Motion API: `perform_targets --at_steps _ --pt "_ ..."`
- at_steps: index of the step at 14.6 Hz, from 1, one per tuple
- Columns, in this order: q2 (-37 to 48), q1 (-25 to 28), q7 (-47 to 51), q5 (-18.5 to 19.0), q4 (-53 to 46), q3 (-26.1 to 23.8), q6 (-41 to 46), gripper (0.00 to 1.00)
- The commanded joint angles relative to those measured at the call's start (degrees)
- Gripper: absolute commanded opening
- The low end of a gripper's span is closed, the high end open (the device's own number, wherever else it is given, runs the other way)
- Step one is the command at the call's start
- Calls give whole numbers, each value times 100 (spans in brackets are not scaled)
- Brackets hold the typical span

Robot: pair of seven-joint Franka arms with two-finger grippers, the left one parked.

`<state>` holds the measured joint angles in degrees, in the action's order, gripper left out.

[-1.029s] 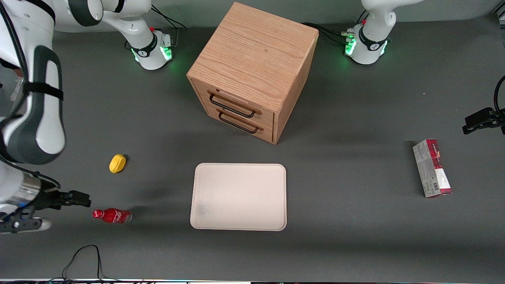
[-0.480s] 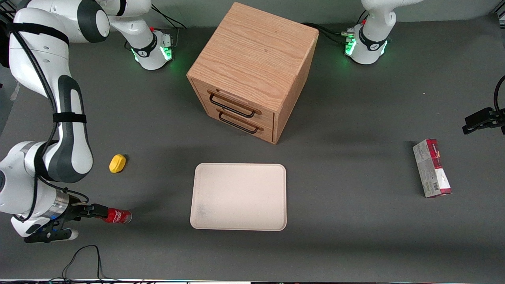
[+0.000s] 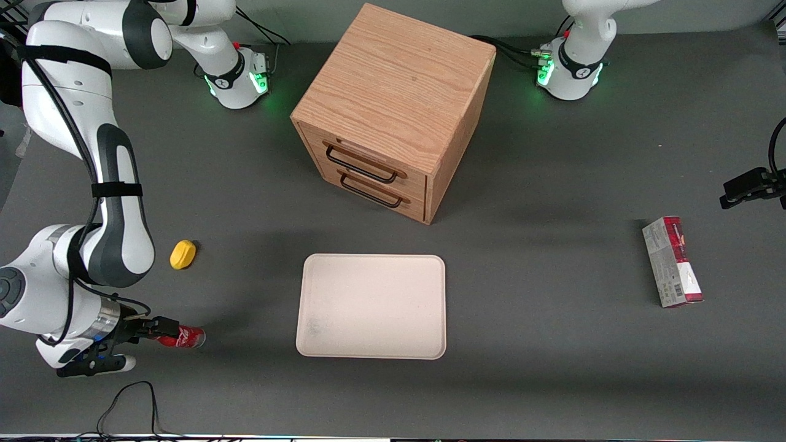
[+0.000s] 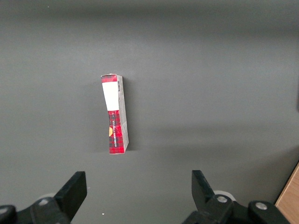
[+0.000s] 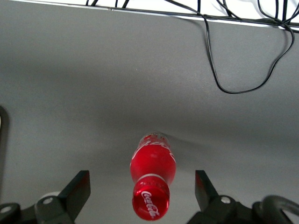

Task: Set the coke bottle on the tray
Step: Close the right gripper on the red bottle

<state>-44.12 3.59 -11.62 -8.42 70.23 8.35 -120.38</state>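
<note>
The coke bottle [image 3: 187,336] stands upright on the grey table, toward the working arm's end, with its red cap pointing at my right gripper. It also shows in the right wrist view [image 5: 153,163], cap nearest the camera. My right gripper [image 3: 150,342] is well above the table, higher than the bottle. It is open [image 5: 141,182], with both fingers above the cap end and a gap between each finger and the bottle. The cream-beige tray [image 3: 371,261] lies flat at the table's middle, in front of the cabinet.
A small yellow object [image 3: 183,254] lies farther from the front camera than the bottle. The wooden two-drawer cabinet [image 3: 393,110] stands farther back than the tray. A red-and-grey carton [image 3: 672,261] lies toward the parked arm's end [image 4: 115,114]. A black cable [image 3: 132,399] loops near the table's front edge [image 5: 243,70].
My right arm has lowered the gripper toward the bottle; its open fingers are above the cap. The bottle has not moved.
</note>
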Motion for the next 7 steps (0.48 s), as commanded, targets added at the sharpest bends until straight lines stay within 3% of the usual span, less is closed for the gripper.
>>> perform_targets --at_steps 1,4,5,7 --pt "18 -51 -244 -142 149 -53 -109 92" --pt "-9 -51 -244 -143 149 -44 -109 59" --pt "-26 -51 -236 -142 140 -44 -109 44" --pt "-26 -51 -218 -151 140 -44 -109 1"
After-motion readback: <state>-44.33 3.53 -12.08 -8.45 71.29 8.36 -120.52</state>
